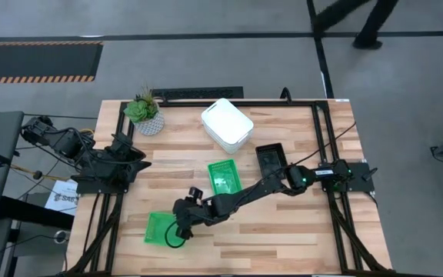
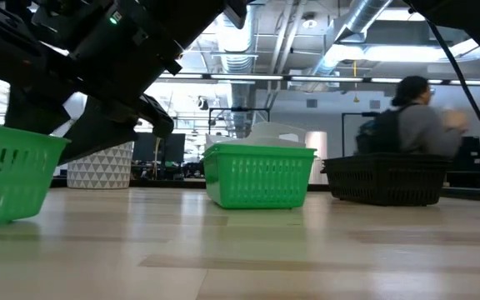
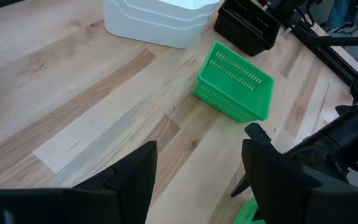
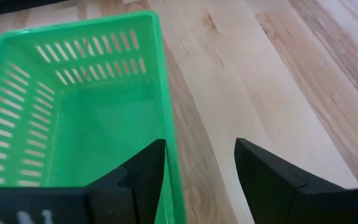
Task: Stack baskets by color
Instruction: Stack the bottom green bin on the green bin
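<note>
Two green baskets rest on their bases on the table. One point(image 1: 224, 177) is at mid-table. The other point(image 1: 158, 228) point(image 4: 73, 118) is near the front left. My right gripper point(image 1: 181, 228) point(image 4: 197, 168) is open at this basket's right-hand wall point(image 4: 168, 134), one finger over the inside and one outside. A stack of white baskets point(image 1: 227, 123) stands at the back. A black basket point(image 1: 271, 160) sits to the right of middle. My left gripper point(image 3: 197, 180) waits open above the table's left side.
A potted plant point(image 1: 146, 114) stands at the back left. A person point(image 2: 415, 117) is in the room beyond the table. Bare wood point(image 1: 283, 231) lies along the front right.
</note>
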